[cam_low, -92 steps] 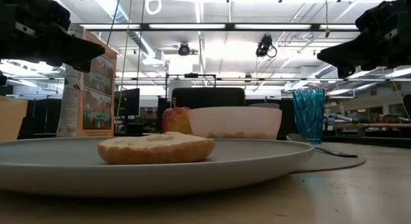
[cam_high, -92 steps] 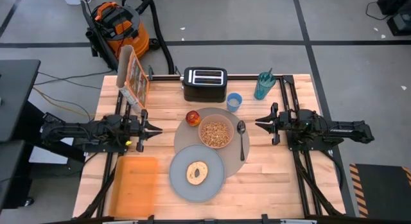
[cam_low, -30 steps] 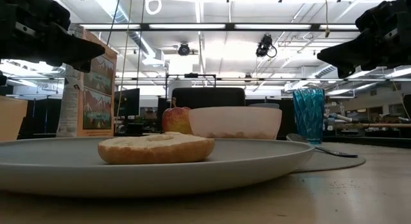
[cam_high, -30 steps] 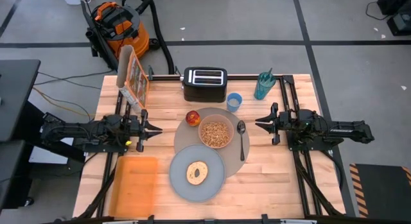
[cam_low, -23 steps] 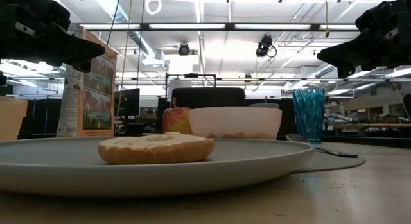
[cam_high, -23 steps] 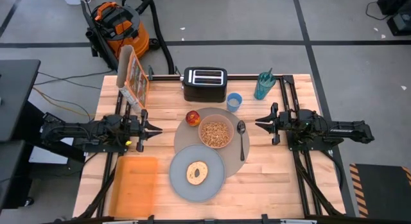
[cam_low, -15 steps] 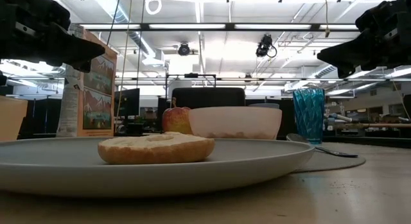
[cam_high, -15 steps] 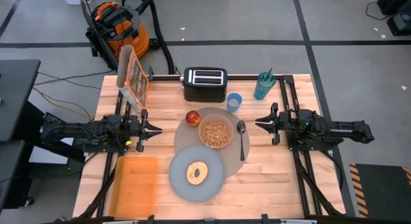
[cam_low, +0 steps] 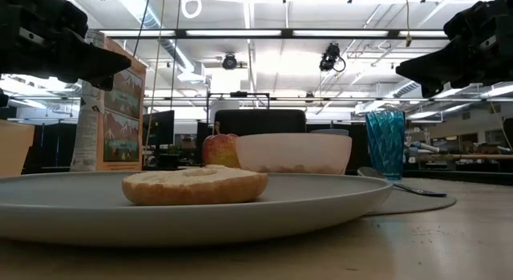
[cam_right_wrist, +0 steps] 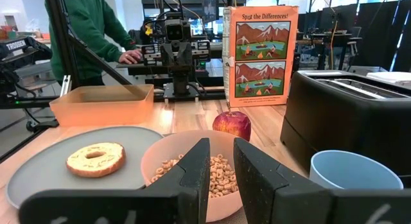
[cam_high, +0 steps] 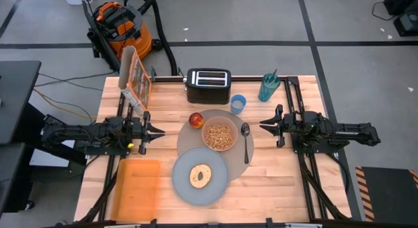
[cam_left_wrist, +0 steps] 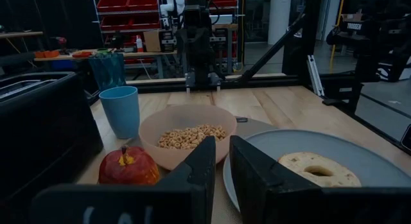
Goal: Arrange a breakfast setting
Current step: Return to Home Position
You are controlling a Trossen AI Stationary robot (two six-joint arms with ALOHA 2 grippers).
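Cereal in the translucent pink bowl [cam_high: 219, 136], mid large round taupe mat [cam_high: 236, 164]; bagel [cam_high: 200, 176] flat on the smaller grey plate [cam_high: 183, 182]. Dark spoon [cam_high: 245, 143] just right of the bowl, lengthwise front-to-back, scoop toward the toaster [cam_high: 208, 85]. Left gripper [cam_high: 160, 131] and right gripper [cam_high: 262, 125] at opposite table sides, fingers narrowly apart, holding nothing.

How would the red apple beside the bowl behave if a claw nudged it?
The apple looks round and stands stem-up, so a nudge would probably roll it, perhaps off the mat. Its smooth skin might slip in a pinch.
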